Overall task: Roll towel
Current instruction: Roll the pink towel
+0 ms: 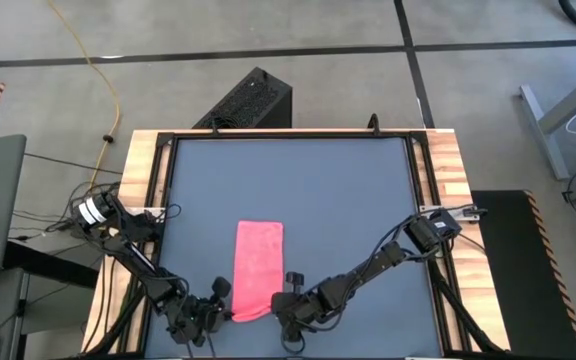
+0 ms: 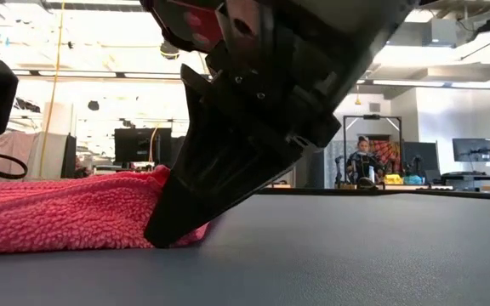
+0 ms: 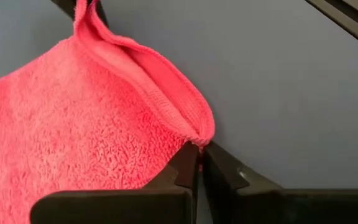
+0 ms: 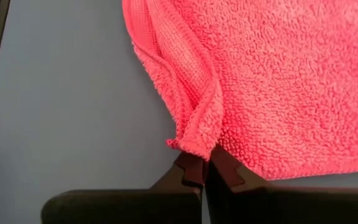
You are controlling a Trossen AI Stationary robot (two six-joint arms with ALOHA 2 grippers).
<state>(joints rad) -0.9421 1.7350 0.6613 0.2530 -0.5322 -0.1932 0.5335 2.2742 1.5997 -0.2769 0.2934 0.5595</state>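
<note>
Low in the centre of the high view, you have the towel [image 1: 258,268] lying as a long folded strip on the table [image 1: 348,190], its near end between the two arms. Your left gripper [image 1: 220,312] sits at the lower left corner of that end, and its wrist view shows the fingers pinched together on the hemmed corner of the towel [image 3: 194,134]. Your right gripper [image 1: 280,310] is at the lower right corner, clenched on the fabric tip [image 4: 194,146] there. Both corners look lifted slightly off the surface. No roll has formed yet that I can see: the strip lies flat along its length. By my judgement you are near the start, grips secured, with the near edge already being turned over and the rolling toward the top of the frame left to do.
</note>
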